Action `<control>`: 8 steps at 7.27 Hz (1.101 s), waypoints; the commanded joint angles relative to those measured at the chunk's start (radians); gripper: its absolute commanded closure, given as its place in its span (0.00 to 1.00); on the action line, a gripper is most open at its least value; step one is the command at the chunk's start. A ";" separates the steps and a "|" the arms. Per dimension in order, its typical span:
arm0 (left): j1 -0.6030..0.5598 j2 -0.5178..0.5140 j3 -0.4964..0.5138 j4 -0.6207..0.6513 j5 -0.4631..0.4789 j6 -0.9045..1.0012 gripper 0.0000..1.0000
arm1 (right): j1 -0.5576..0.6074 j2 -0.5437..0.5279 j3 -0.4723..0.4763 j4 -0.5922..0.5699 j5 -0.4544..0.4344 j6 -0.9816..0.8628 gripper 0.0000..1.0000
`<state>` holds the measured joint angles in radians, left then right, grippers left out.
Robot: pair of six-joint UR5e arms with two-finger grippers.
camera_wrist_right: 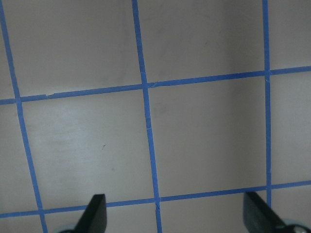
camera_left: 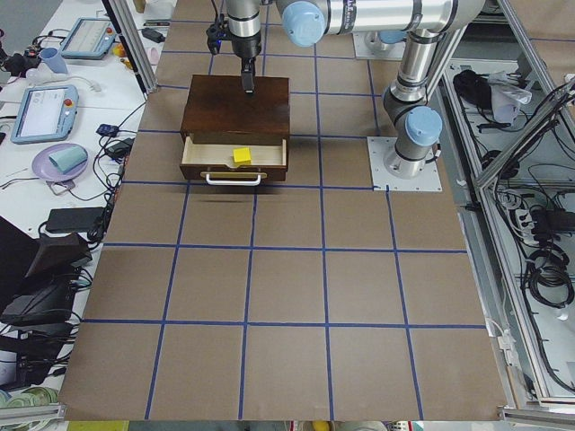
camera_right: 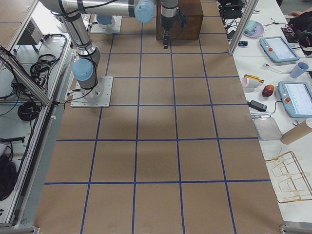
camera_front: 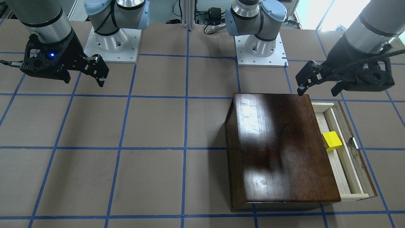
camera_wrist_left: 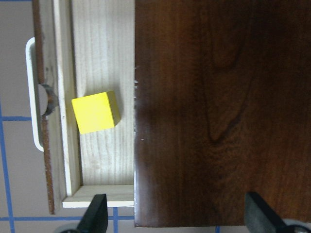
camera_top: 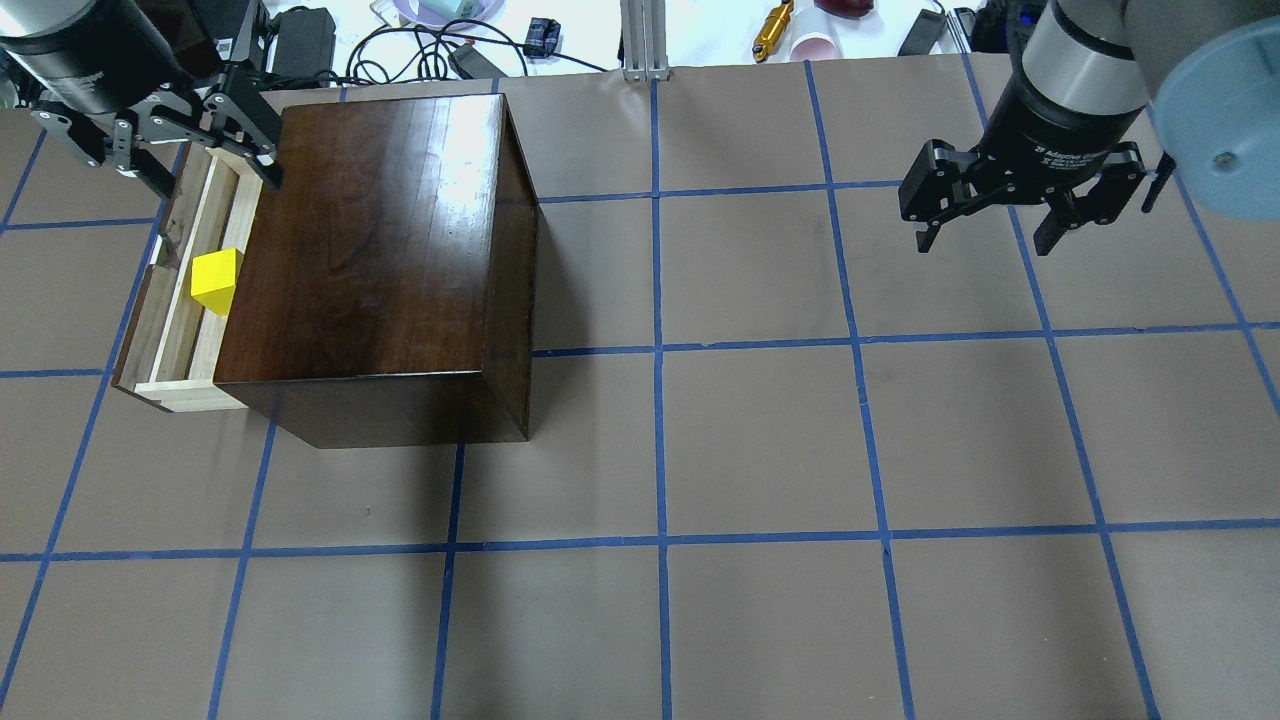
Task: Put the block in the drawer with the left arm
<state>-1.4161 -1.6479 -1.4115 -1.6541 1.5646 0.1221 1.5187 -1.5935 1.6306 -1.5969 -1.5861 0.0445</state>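
Block (camera_top: 215, 280) in drawer (camera_top: 182, 392), left end effector (camera_top: 212, 172) hovering open

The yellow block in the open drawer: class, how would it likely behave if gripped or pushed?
The block probably stays rigid: its edges look crisp and straight. It should slide rather than roll, resting on a flat face on the drawer floor. Being small, it is likely light, though weight cannot be seen.

Robotics laboratory. Evidence: worktable (camera_top: 760, 440) gridded in blue tape (camera_top: 657, 350); bolted metal mounting plates (camera_front: 133, 55); aluminium-profile frame (camera_right: 241, 24); side benches (camera_right: 285, 73) carrying what appear to be teach pendants (camera_left: 40, 112); cable bundles (camera_left: 548, 269); power brick (camera_left: 67, 218).
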 commanded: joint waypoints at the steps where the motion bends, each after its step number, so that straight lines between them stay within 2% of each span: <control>1: -0.099 0.014 -0.039 0.052 0.022 -0.103 0.00 | 0.000 0.000 0.000 0.000 0.000 0.000 0.00; 2: -0.139 0.019 -0.049 0.115 0.028 -0.107 0.00 | 0.000 0.000 0.000 0.000 0.000 0.000 0.00; 8: -0.138 0.014 -0.040 0.119 0.022 -0.090 0.00 | 0.000 0.000 0.000 0.000 -0.002 0.000 0.00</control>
<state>-1.5562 -1.6334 -1.4521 -1.5358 1.5870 0.0300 1.5187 -1.5938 1.6306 -1.5969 -1.5864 0.0445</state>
